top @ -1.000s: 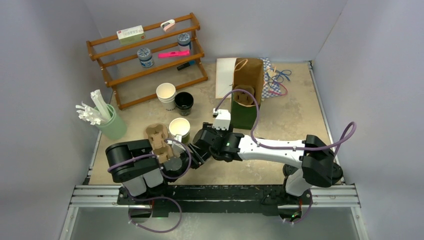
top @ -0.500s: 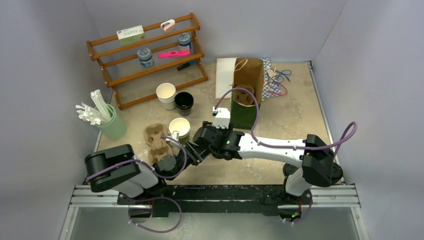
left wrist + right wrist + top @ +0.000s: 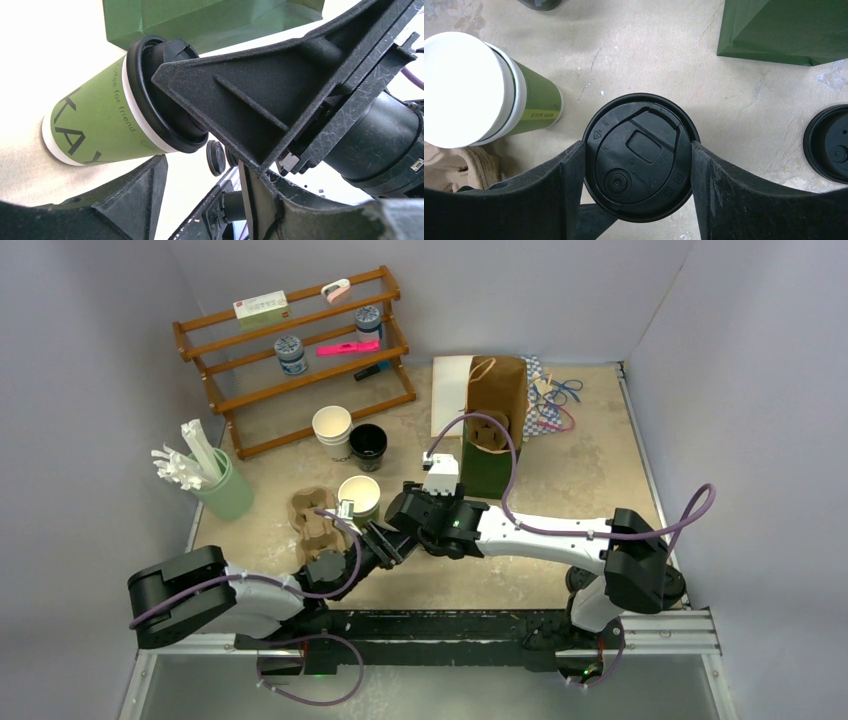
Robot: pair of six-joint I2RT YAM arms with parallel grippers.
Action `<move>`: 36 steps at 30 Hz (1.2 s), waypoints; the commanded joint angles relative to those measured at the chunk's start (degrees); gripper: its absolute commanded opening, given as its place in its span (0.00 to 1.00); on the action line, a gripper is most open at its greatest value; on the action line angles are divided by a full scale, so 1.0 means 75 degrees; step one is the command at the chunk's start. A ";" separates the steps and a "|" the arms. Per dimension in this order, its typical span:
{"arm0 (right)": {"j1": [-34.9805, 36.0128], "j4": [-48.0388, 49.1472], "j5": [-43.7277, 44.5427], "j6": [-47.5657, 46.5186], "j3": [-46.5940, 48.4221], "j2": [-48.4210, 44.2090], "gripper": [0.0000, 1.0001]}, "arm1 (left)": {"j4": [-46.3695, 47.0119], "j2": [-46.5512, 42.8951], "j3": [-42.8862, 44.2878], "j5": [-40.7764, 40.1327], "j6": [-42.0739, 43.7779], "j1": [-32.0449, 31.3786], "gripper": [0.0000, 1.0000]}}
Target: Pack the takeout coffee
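Right wrist: the right gripper [image 3: 636, 146] has its jaws clamped on either side of the black sip lid of the takeout coffee [image 3: 624, 185], seen from straight above; a lidless green cup [image 3: 539, 100] stands near on the left; a green bag [image 3: 784, 30] lies beyond. Left wrist: the left gripper [image 3: 200, 167] shows jaws apart and holding nothing; the coffee sits just past them. Top: both grippers meet just beside the cup carrier [image 3: 312, 520], to the right of the lidless cup.
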 commanded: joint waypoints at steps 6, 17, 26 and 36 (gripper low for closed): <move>0.0076 0.0256 0.0102 0.0000 -0.0386 0.0111 0.43 | 0.1374 0.0729 0.0039 -0.0311 -0.0108 0.0055 0.57; 0.0137 0.0618 -0.0262 0.0412 -0.0721 0.0369 0.41 | 0.2243 0.1631 -0.0066 -0.0853 -0.0350 0.0073 0.54; 0.0268 0.0628 -0.0482 0.0354 -0.0754 0.0372 0.42 | 0.2219 0.1790 -0.0015 -0.0993 -0.0734 0.0075 0.56; 0.0540 0.0006 -0.0848 0.0315 -0.0479 0.0259 0.49 | 0.0559 0.0907 0.0140 -0.0939 -0.0937 0.0074 0.57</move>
